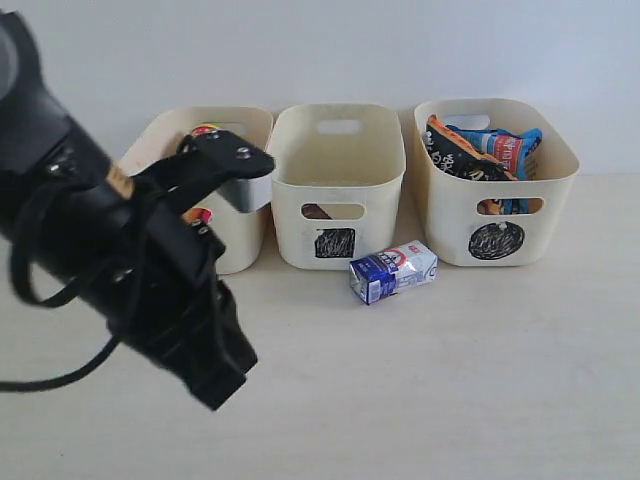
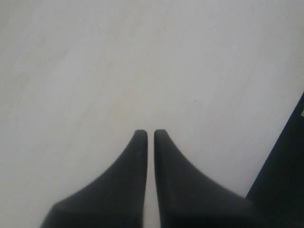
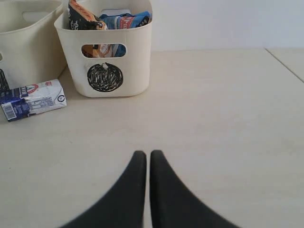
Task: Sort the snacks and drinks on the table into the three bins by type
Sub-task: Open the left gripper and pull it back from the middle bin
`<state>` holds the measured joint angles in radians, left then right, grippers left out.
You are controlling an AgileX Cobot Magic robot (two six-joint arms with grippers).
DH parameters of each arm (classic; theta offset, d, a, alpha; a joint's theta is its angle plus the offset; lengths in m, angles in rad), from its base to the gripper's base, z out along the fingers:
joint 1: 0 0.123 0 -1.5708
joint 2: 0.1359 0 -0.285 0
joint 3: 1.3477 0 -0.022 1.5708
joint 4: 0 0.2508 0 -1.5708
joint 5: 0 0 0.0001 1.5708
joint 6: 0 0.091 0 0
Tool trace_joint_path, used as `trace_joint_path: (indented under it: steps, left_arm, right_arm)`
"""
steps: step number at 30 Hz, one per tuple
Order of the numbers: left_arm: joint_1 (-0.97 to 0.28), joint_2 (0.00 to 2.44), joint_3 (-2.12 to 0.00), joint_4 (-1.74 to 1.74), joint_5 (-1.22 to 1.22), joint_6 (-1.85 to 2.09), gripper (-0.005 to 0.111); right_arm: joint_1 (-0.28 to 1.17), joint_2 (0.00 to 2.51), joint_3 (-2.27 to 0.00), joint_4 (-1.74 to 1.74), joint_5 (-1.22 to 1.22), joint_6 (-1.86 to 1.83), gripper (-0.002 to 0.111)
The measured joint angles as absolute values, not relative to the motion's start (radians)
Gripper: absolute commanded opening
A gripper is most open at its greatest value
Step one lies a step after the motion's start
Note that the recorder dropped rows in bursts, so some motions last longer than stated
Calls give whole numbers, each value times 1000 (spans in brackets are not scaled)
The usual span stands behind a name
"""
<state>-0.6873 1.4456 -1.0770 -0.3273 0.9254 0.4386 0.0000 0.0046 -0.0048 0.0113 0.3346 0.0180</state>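
Left arm [image 1: 100,230] before leftmost bin [image 1: 245,245]

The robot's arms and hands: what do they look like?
The left arm is bulky and black, with loose black cables and a tan band. The left hand and right hand each have two smooth black fingers tapering to blunt tips.

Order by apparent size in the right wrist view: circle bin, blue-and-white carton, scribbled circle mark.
1. circle bin
2. blue-and-white carton
3. scribbled circle mark
The carton lies slightly nearer, so second and third are unsure.
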Motion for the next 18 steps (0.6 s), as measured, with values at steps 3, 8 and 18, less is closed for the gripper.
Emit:
trace_joint_path:
  steps: [3, 8, 18]
  left_arm:
    - [-687, 1373, -997, -327, 909, 439, 4]
    - [-687, 1304, -910, -327, 884, 439, 4]
    - [-687, 1363, -902, -440, 612, 594, 42]
  right_arm:
    - [0, 5, -5, 11, 335, 18, 0]
    - [0, 5, -5, 11, 335, 18, 0]
    - [0, 5, -5, 11, 335, 18, 0]
